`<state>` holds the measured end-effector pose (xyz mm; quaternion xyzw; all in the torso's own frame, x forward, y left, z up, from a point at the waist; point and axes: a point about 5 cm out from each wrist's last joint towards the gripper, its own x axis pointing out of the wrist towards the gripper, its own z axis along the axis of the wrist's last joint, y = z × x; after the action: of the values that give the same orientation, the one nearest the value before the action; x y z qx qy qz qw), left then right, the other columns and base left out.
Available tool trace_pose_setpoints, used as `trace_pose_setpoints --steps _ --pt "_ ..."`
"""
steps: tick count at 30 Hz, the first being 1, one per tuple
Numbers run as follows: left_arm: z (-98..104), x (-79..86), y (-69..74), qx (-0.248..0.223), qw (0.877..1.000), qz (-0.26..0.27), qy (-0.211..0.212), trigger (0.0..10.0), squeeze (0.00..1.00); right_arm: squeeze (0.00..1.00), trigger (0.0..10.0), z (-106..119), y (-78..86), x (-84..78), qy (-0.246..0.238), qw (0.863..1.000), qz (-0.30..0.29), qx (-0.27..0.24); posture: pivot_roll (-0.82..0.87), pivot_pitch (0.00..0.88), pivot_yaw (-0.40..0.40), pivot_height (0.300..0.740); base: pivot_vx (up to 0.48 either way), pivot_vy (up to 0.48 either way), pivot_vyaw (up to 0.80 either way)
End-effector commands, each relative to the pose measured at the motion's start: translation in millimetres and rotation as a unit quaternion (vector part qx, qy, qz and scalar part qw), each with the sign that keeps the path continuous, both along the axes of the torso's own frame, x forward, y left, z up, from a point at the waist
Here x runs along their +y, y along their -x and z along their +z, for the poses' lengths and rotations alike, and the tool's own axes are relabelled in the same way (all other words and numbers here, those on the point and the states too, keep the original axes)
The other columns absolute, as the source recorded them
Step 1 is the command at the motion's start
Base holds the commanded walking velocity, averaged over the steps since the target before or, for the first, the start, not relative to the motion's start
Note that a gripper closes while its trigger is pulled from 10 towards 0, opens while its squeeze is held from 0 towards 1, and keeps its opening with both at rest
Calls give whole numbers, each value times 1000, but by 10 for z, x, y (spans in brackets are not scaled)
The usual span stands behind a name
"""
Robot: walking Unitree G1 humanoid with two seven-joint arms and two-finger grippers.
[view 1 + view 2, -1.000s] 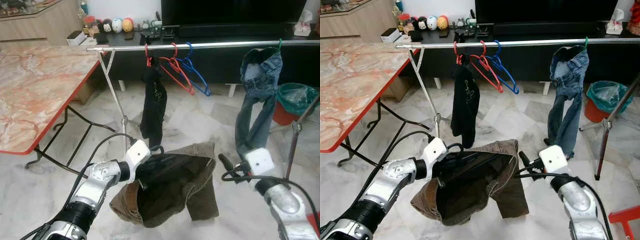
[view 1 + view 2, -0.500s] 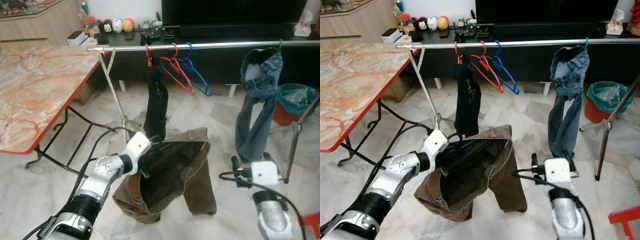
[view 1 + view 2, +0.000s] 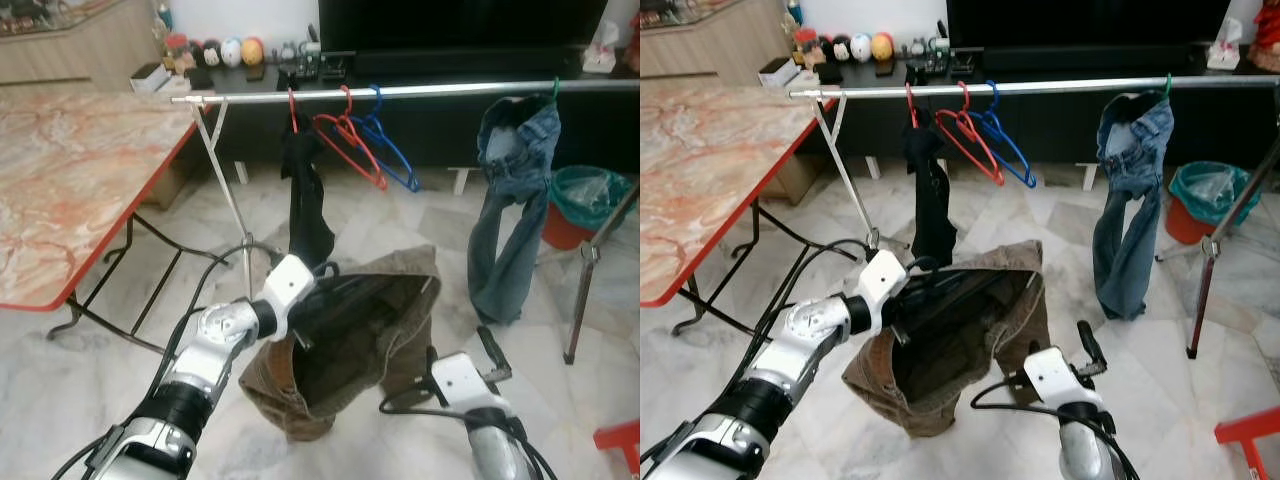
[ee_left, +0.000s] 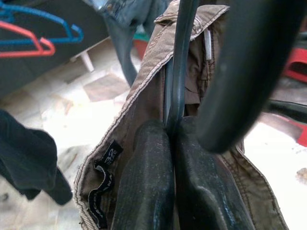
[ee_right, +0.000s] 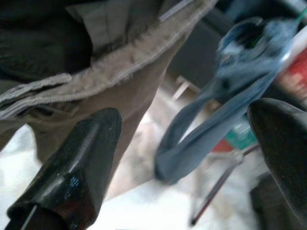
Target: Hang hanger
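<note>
Since a second ago the right gripper [image 5: 192,158] has dropped a little, still beside the trousers, and its fingers [image 5: 72,177] are spread wide with nothing between them. The left gripper [image 4: 165,177] has lifted a little; its fingers are pressed together on the dark hanger [image 4: 180,57], which carries the brown trousers [image 3: 350,340] in the air below and in front of the rail [image 3: 400,91], not yet on it.

On the rail hang a black garment [image 3: 305,190], a red hanger [image 3: 345,145], a blue hanger [image 3: 395,150] and, well to the right, blue jeans [image 3: 510,210]. The black garment hangs just behind the raised trousers, and the two empty hangers sit between it and the jeans. A marble-topped desk [image 3: 70,180] with a red edge stands to the left of the rail's slanted support leg [image 3: 225,190]. A green-lined bin [image 3: 585,200] sits on the white marble floor [image 3: 400,225] beyond the jeans, and a dark low cabinet [image 3: 440,125] runs behind the rail.
</note>
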<state>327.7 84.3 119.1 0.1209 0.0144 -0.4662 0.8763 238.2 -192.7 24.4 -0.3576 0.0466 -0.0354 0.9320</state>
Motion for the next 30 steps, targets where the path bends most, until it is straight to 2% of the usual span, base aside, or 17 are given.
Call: trace_pose_setpoints --steps 1,4,9,12,15,19,24,30 --pt "151 3 -25 -25 999 -4 24 10000 0 0 10000 -4 0 -2 13 1000 -3 -6 44 43 99 740 0 0 0" --pt "148 -16 -7 -20 999 -13 28 10000 0 0 10000 57 -51 -68 35 997 -34 -51 45 43 100 740 0 0 0" --pt "149 -17 2 -19 999 -17 29 10000 0 0 10000 75 -47 -90 36 996 -46 -65 48 44 101 740 0 0 0" --pt "132 -23 20 -14 999 -21 29 10000 0 0 10000 125 -50 -119 39 993 -55 -92 48 42 103 740 0 0 0" --pt "125 -33 28 -13 999 -23 29 10000 0 0 10000 159 -69 -109 33 992 -49 -108 46 39 105 740 0 0 0" --pt "127 -59 38 -12 999 -31 29 10000 0 0 10000 186 -108 61 -16 993 10 -116 45 29 105 740 0 0 0" --pt "125 -66 50 -10 999 -34 33 10000 0 0 10000 280 -128 121 -36 988 21 -148 49 23 104 740 0 0 0" --pt "109 -58 61 -5 999 -36 33 10000 0 0 10000 280 -145 41 -2 988 -6 -151 49 20 102 740 0 0 0"
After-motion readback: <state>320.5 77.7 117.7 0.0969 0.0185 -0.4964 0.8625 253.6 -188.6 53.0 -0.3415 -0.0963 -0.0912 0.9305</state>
